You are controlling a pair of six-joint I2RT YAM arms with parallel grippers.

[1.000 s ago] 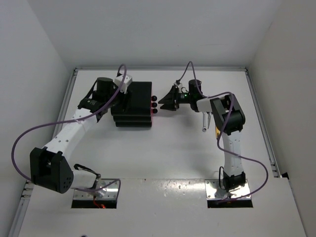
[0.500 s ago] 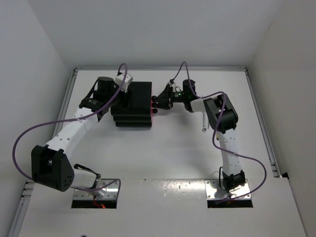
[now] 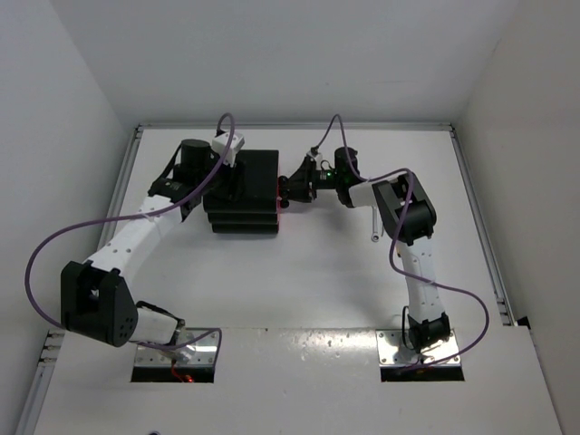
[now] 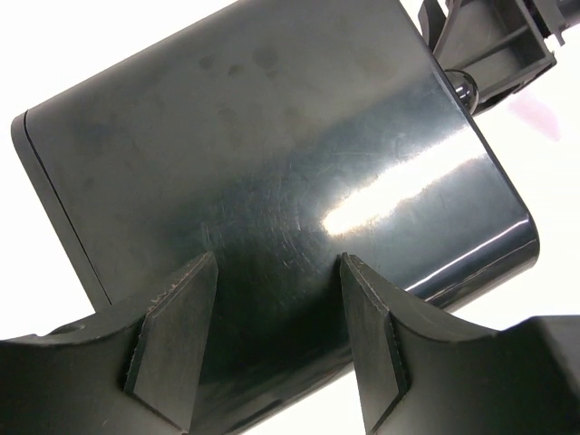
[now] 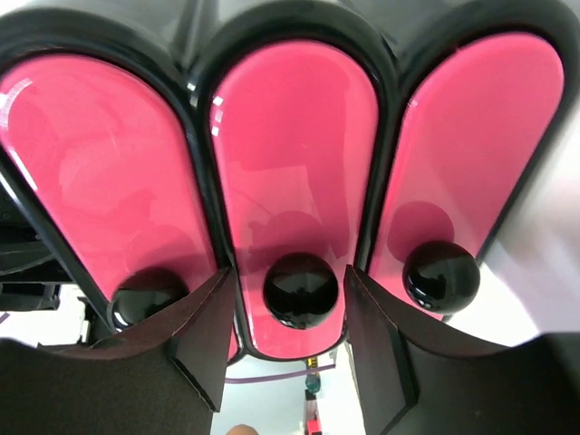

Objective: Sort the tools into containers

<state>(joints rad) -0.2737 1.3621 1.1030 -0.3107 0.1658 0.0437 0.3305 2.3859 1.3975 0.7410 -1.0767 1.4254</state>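
The black three-tier drawer unit [image 3: 243, 192] stands at the back middle of the table. Its three magenta-pink drawer fronts fill the right wrist view, all shut. My right gripper [image 3: 290, 189] is open, and its jaws straddle the middle drawer's round black knob [image 5: 300, 290] without closing on it. The other two knobs [image 5: 441, 276] sit either side. My left gripper [image 3: 232, 178] is open, its fingers [image 4: 177, 335] spread over the glossy black top of the unit [image 4: 272, 154]. A thin silver tool [image 3: 374, 225] lies right of the unit.
The right arm's elbow [image 3: 412, 213] stands over the table right of the drawers, hiding whatever lies under it. White walls close in the table at the back and both sides. The right gripper's body [image 4: 494, 41] shows at the unit's front edge.
My right gripper has moved left from a gap away up to the drawer fronts, now around the middle knob. A yellow tool seen earlier beside the right arm is now hidden. The left arm barely moved.
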